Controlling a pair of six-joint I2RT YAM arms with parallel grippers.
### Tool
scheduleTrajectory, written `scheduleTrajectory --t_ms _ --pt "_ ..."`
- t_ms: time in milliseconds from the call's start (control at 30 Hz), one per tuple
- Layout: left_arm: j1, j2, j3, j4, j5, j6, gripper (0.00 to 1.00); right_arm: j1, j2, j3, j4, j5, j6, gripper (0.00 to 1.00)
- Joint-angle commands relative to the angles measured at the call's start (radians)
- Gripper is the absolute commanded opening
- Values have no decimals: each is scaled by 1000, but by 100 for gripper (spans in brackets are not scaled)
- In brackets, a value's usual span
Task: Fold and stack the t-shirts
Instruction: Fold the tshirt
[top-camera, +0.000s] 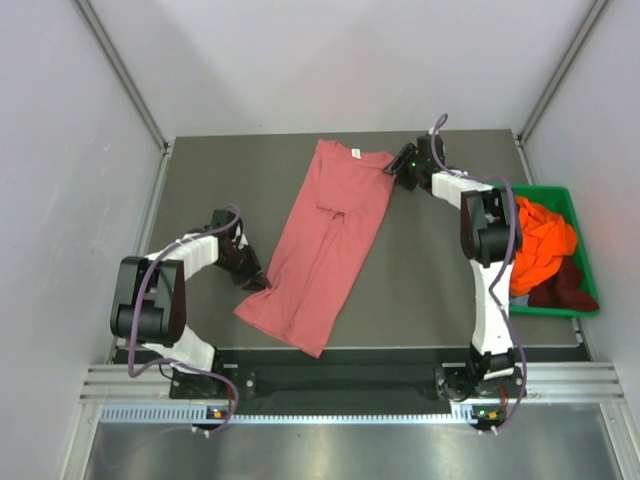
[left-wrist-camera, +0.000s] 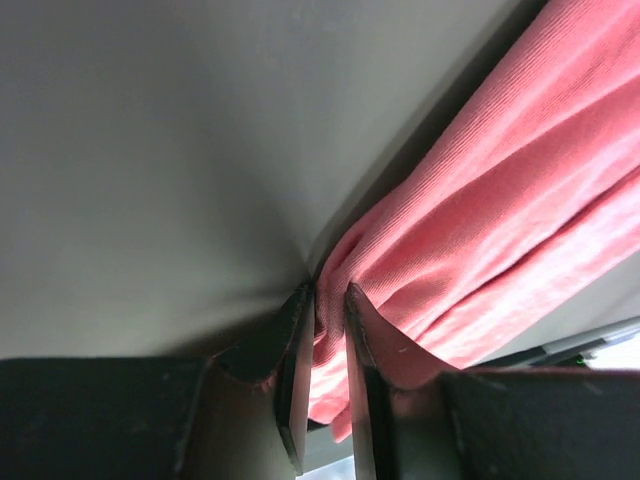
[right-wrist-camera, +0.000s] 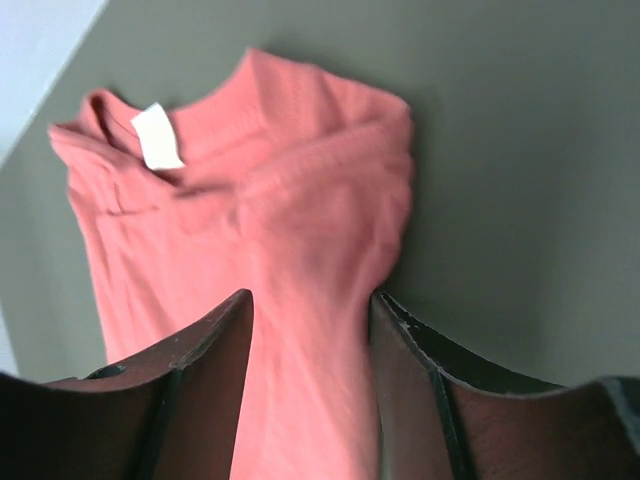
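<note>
LIVE | salmon-pink cotton t-shirt (top-camera: 325, 250) lies long and narrow, slantwise on the dark grey surface (top-camera: 430, 290) | left fingers (left-wrist-camera: 295, 380) pinch its hem-end edge | right fingers (right-wrist-camera: 215, 370) are half open at the collar-end cloth | tip: lift both ends level, keep cloth taut, fold squarely.

Salmon-pink t-shirt (left-wrist-camera: 480, 230): runs off right edge, left wrist view; blurred, cut off at bottom edge, right wrist view. Collar label (right-wrist-camera: 157, 136): print unreadable.
</note>
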Motion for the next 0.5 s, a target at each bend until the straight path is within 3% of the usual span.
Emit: scheduleTrajectory --t_ms 0,200,467 --pt "-8 -66 -74 74 52 -108 25 30 85 74 10 -17 42 50" --pt "-51 -160 -147 165 67 -267 30 38 191 226 51 -37 66 36" --pt "-58 -178 -113 131 -49 -413 39 39 369 517 22 -55 68 33"
